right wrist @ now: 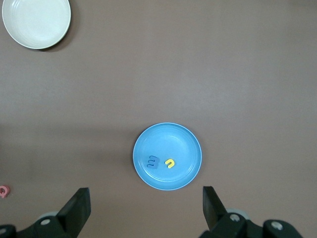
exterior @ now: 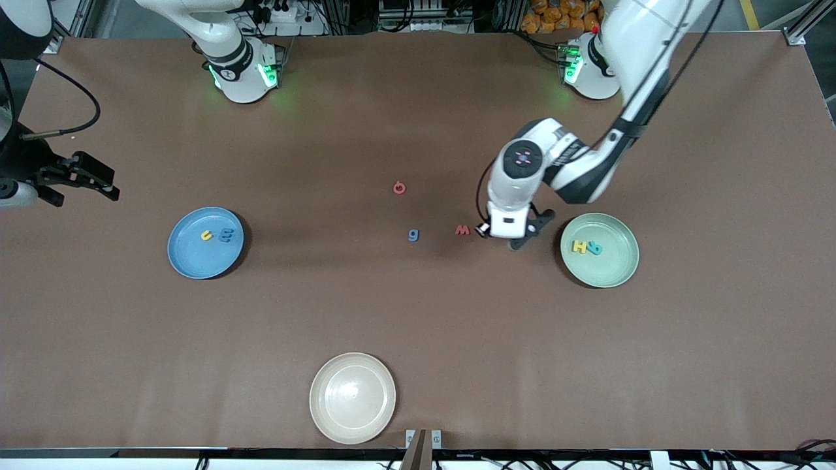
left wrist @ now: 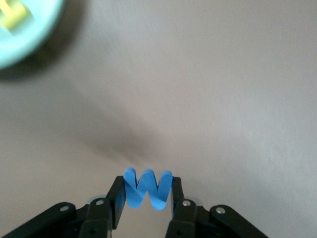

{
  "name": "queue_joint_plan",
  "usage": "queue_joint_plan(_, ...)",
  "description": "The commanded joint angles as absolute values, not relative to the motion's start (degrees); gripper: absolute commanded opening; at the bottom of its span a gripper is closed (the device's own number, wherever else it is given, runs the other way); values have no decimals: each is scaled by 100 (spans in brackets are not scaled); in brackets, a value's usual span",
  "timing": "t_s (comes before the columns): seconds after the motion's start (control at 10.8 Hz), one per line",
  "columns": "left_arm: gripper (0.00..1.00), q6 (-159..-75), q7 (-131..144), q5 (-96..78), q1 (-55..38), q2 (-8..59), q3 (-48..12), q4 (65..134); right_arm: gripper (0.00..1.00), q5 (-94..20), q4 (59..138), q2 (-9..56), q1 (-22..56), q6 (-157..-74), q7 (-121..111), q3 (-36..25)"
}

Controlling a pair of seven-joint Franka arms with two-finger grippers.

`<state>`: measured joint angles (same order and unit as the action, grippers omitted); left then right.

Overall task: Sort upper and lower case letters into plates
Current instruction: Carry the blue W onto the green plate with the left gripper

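Note:
My left gripper [exterior: 516, 240] [left wrist: 147, 192] is shut on a blue letter W [left wrist: 147, 188], over the table between a red w [exterior: 462, 230] and the mint green plate [exterior: 610, 267] [left wrist: 34, 34]. That plate holds a yellow H [exterior: 578, 246] [left wrist: 11, 17] and a teal letter [exterior: 594, 248]. The blue plate [exterior: 196, 264] [right wrist: 183, 144] holds a yellow u [exterior: 206, 235] [right wrist: 170, 163] and a blue letter [exterior: 225, 235] [right wrist: 153, 162]. A blue g [exterior: 413, 235] and a red round letter [exterior: 399, 188] [right wrist: 4, 191] lie mid-table. My right gripper [exterior: 98, 179] [right wrist: 144, 194] waits open near the blue plate.
A cream plate [exterior: 353, 418] [right wrist: 36, 22] with nothing on it sits near the table edge closest to the front camera. Both arm bases stand along the table's farthest edge. Brown tabletop lies all round the plates.

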<state>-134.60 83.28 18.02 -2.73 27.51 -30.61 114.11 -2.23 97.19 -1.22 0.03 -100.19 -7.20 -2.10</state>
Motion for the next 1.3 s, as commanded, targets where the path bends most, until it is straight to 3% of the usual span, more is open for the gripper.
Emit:
queue_joint_plan(0.0,0,-12722,7344,1925,1408,2619,-4109,11549,100,-281,9703,-141,26,-9967,-650,-237)
queue_joint_plan(0.28,0,-11604,6068,1925,3238,2479,-5192,11601,100,-281,9694,-141,26,-9967,-650,-237)
queue_joint_plan(0.56,0,-11715,5073,2056,4059,2487,-5265,11760,100,-281,9694,-132,35,-9967,-650,-272)
queue_joint_plan(1.12,0,-12612,5027,3295,4412,3128,-5142,11681,100,-203,9694,-123,44,-9993,-677,-272)
queue_joint_plan(1.21,28,-12621,5027,3305,4412,3111,-5142,11672,100,-133,9686,-123,44,-10002,-685,-272)
